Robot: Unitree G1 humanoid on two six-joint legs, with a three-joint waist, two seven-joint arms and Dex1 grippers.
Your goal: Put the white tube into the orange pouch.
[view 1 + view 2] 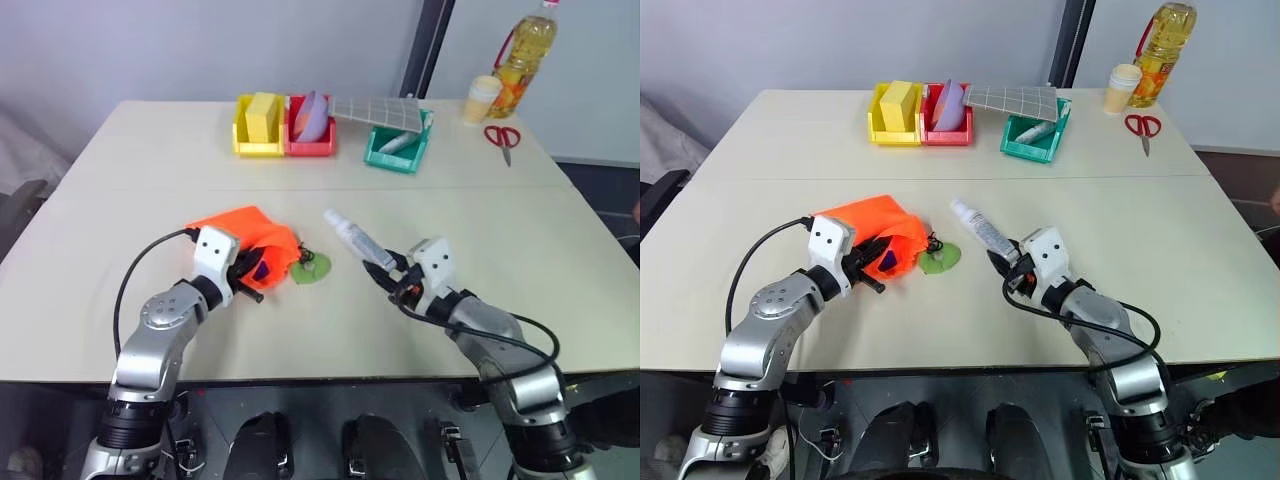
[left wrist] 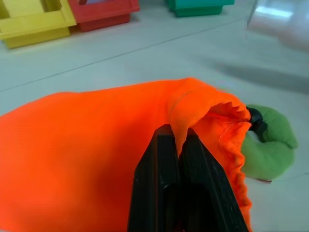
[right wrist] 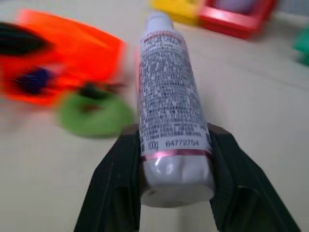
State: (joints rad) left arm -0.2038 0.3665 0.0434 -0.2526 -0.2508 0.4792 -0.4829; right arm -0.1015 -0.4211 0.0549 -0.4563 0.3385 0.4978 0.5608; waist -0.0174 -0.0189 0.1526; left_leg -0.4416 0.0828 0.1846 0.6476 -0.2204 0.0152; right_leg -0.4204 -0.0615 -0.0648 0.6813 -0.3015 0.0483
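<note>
With the white tube (image 3: 170, 108) clamped by its base in the right gripper (image 1: 393, 272), above the bench (image 1: 560, 250), and the orange pouch (image 1: 250, 232) rim pinched in the left gripper (image 2: 177, 145), a snag on the narrow, slack mouth is risked.

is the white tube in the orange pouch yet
Not yet. The white tube is out, held in the right gripper beside the orange pouch, whose rim the left gripper pinches.
</note>
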